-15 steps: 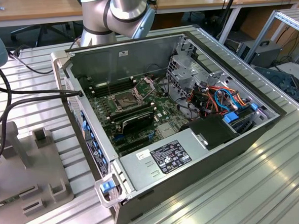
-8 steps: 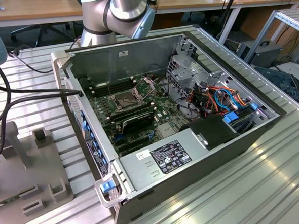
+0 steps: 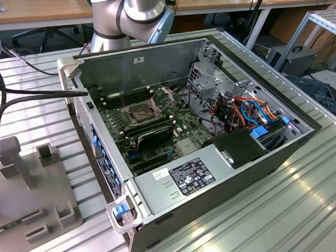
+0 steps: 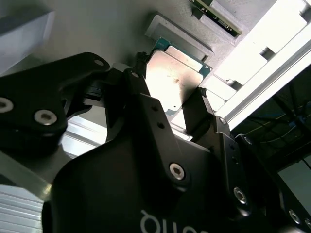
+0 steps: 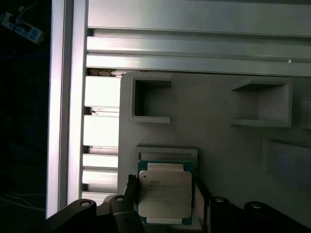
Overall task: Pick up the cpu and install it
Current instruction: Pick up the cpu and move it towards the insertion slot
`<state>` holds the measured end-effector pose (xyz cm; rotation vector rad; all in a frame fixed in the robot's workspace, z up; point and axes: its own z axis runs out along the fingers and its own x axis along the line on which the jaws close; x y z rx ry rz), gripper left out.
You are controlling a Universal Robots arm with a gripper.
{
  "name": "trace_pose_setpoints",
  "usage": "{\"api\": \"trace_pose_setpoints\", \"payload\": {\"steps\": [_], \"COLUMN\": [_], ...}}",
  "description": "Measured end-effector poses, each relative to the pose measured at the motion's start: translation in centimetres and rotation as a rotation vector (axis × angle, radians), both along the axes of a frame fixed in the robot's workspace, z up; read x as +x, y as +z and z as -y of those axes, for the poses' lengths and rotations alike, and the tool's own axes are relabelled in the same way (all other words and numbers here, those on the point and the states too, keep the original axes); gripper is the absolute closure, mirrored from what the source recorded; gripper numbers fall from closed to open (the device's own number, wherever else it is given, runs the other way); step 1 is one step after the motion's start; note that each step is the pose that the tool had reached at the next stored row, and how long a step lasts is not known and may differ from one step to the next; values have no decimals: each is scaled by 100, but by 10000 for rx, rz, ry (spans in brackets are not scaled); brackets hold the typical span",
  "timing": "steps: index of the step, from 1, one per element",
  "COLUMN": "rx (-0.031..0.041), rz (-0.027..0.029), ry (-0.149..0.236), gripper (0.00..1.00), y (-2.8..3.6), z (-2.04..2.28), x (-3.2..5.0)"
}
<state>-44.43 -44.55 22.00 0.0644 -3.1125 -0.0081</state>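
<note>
A ribbed aluminium worktop (image 3: 276,211) carries an open grey metal computer case (image 3: 136,65) at its middle, and the silver robot arm (image 3: 132,11) rises at its far edge. Inside the case lies a green motherboard (image 3: 182,122), its dark square socket (image 3: 140,112) uncovered. A grey moulded holder block (image 3: 24,197) sits at the worktop's edge on the exterior view's left.

In both wrist views the black gripper (image 4: 170,80) is down over this block. Its fingers (image 4: 146,104) are closed against two opposite edges of the cpu (image 5: 165,194), a small thin silvery-grey square chip on green backing. The chip rests in a shallow nest near the block's edge, not yet lifted.

The pick-up looks in hand. Raising it calls for a straight, level lift.
</note>
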Motion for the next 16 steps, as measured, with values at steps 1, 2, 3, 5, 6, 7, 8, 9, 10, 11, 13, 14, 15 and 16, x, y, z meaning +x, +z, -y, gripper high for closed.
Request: {"api": "trace_pose_setpoints", "payload": {"steps": [1,2,3,5,6,7,8,9,10,11,13,14,15,16], "rx": [-2,-4,-6,-7,-9,-12,-12,-13,-14,-17,-20,-22,-24,-25], "rz": [1,1,0,1,1,0,1,1,1,0,0,1,1,1], "ry": [-2,-3,-5,-6,-7,-7,-8,-9,-9,-9,-10,-9,-9,-9], "gripper": [45,45,45,45,45,45,45,45,45,45,45,45,45,45], "y": [38,70,104,163,198,230,260,289,323,367,438,490,518,551], "z": [0,0,-1,-1,-1,-1,-1,-2,-2,-2,-4,-5,-5,-6], "x": [0,0,0,0,0,0,0,0,0,0,0,0,0,0]}}
